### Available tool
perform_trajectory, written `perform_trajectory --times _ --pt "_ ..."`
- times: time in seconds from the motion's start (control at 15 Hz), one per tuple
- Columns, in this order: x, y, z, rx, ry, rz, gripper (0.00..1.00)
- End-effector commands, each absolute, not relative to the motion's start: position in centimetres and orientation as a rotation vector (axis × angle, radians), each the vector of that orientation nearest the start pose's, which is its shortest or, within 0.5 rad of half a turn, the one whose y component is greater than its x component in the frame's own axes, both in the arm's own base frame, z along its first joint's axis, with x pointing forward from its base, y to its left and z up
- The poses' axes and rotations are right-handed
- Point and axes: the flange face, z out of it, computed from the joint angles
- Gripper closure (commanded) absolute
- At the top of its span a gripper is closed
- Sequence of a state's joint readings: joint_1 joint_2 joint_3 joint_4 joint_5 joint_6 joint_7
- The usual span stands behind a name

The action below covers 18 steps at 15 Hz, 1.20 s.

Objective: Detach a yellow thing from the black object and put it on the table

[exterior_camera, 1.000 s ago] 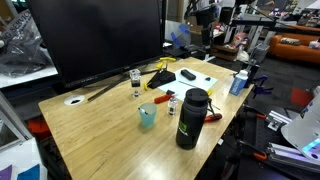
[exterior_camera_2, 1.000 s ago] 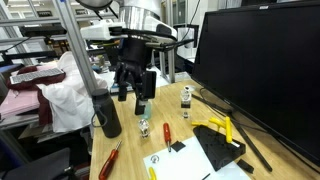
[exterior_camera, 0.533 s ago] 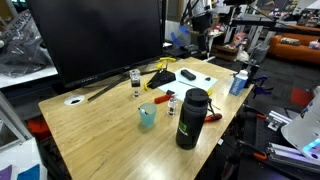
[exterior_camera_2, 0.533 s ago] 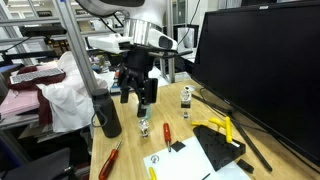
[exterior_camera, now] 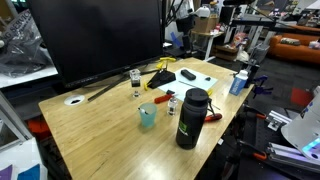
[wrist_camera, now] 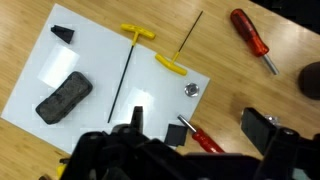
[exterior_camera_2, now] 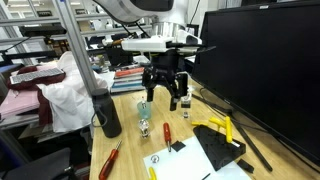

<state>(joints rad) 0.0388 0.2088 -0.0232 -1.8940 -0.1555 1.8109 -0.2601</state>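
arm: aloft | hand (exterior_camera_2: 166,97): pointing down | jaws: wide apart, empty

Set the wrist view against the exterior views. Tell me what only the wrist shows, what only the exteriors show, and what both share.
Only the wrist: a close view from above of a small metal nut on the white sheet. Only the exteriors: the monitor. Shared: the sheet, the yellow thing, a red screwdriver and the open claw.
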Motion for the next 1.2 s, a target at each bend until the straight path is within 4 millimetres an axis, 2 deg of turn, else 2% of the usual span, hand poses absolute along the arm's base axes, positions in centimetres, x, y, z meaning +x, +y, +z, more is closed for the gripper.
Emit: perform_trajectory --times 0.0,0.2,0.53,0.73,0.93,1.13 --pt "58.3 -0.7 37.2 -3.184 -0.494 0.496 0.0" --pt "59.7 -1.3 36.3 -3.194 -0.446 0.499 0.0" --pt "59.8 -1.2 36.5 -3.196 -0.441 0.497 0.0" --pt "60.5 -1.2 35.7 -3.193 -0.43 0.496 0.0" --pt "61.6 -1.5 35.2 -3.147 -0.521 0.488 0.0" --pt "62.8 -2.3 34.7 -3.079 -0.686 0.57 0.0"
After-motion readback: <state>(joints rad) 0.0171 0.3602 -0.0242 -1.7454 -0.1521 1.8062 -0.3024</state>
